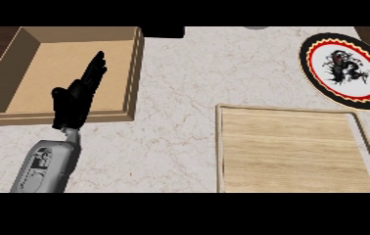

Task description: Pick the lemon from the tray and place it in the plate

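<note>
A light wooden tray (289, 112) with a raised rim lies at the lower right of the counter, and nothing shows on its surface. A round plate (315, 73) with a black, yellow and red border and a dark dragon figure on white sits at the upper right, partly cut by the view's edge. No lemon shows anywhere in the head view. My left hand (72, 106) is at the left, open with straight fingers pointing away, over the front wall of a wooden box. My right hand is out of view.
An open brown wooden box (134, 67) fills the upper left, under my left hand. A dark object (162, 32) sits at the counter's far edge, and a small grey shape (254, 27) lies beside it. Pale marble counter (180, 106) separates box and tray.
</note>
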Tool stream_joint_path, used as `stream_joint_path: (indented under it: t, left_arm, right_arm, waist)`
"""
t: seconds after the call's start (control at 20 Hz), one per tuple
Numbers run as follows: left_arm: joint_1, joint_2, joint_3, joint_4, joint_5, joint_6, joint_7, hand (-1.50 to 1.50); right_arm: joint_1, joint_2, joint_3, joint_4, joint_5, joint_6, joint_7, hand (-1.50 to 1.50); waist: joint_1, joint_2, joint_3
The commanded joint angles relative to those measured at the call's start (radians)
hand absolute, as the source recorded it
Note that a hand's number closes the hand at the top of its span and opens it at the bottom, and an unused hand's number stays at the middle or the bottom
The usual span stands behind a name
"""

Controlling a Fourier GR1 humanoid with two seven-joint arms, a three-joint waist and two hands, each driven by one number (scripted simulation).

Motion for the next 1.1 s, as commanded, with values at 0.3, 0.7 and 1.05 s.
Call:
stream_joint_path:
  t: [0.3, 0.7, 1.05]
  left_arm:
    - [-0.029, -0.039, -0.037, -0.002, -0.031, 0.019, 0.011, 0.00]
    - [-0.051, -0.021, -0.015, 0.034, -0.019, -0.009, 0.008, 0.00]
    - [-0.070, -0.028, -0.019, 0.018, -0.021, -0.007, 0.037, 0.00]
  right_arm:
    - [-0.288, 0.044, 0.138, 0.340, 0.102, 0.020, -0.127, 1.50]
    - [-0.440, 0.146, 0.256, 0.475, 0.254, -0.124, -0.107, 1.50]
    - [-0.489, 0.236, 0.295, 0.627, 0.331, -0.203, -0.013, 1.50]
  waist:
    - [0.038, 0.002, -0.005]
    - [0.027, 0.004, -0.006]
    - [0.026, 0.006, -0.005]
